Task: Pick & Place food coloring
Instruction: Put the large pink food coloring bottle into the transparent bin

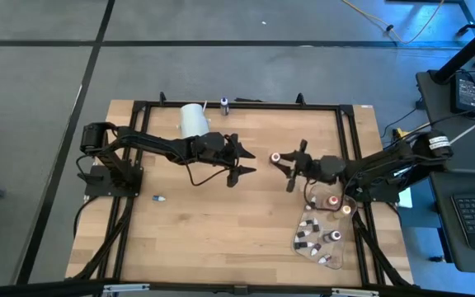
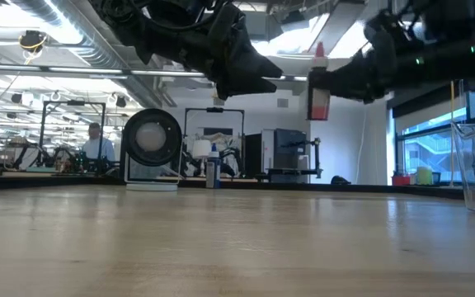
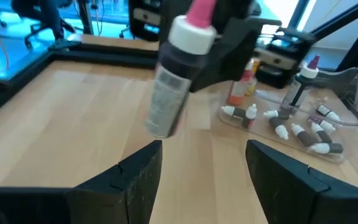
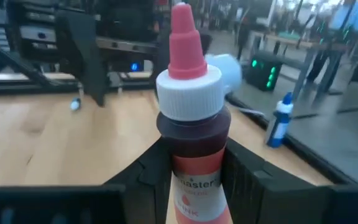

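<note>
A food coloring bottle (image 4: 191, 124), with dark red contents, a white cap and a pink tip, hangs in the air over the middle of the table; my right gripper (image 4: 191, 168) is shut on it. From overhead its cap (image 1: 276, 156) shows just left of that gripper (image 1: 283, 162). My left gripper (image 1: 250, 161) stands open a short way to the bottle's left, facing it, and touches nothing; its wrist view has the bottle (image 3: 173, 81) ahead of its fingers (image 3: 123, 180). Several more small bottles lie and stand in a clear tray (image 1: 316, 239) at the near right. My right gripper pinches the bottle's body (image 4: 194, 149), just below the white cap, between its two fingers (image 4: 145, 174). The fingers come in level from the table's right side. The bottle stands upright (image 2: 318, 87), tip up, lifted well clear of the table.
A large white cylinder (image 1: 193, 120) lies at the far left, and a small blue-capped bottle (image 1: 224, 103) stands by the far edge. A tiny object (image 1: 158, 199) lies on the wood at the near left. A dark frame (image 1: 346, 124) borders the table.
</note>
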Robot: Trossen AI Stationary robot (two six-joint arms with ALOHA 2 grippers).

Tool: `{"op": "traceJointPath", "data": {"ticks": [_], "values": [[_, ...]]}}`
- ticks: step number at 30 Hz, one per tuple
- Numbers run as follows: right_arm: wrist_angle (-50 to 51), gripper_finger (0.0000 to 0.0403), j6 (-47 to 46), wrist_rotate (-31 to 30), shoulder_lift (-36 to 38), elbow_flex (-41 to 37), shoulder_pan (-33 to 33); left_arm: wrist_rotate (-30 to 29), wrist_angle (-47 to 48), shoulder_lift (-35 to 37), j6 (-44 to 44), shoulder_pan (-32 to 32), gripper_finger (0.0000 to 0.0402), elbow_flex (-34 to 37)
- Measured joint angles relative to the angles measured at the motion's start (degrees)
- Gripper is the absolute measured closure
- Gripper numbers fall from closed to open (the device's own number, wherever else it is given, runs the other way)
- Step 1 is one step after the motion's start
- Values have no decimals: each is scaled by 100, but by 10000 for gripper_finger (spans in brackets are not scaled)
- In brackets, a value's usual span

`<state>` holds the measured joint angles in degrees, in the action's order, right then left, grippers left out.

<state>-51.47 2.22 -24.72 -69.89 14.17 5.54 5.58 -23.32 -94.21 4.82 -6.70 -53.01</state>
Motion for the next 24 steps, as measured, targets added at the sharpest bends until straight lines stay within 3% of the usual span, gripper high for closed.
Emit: {"op": "traceJointPath", "data": {"ticks": [9, 24], "values": [[-482, 284, 281, 289, -8, -515, -782, 0, -93, -2, -148, 0, 171, 0], [-218, 284, 583, 2132, -13, -511, -2048, -53, 96, -2, -177, 20, 172, 0]]}}
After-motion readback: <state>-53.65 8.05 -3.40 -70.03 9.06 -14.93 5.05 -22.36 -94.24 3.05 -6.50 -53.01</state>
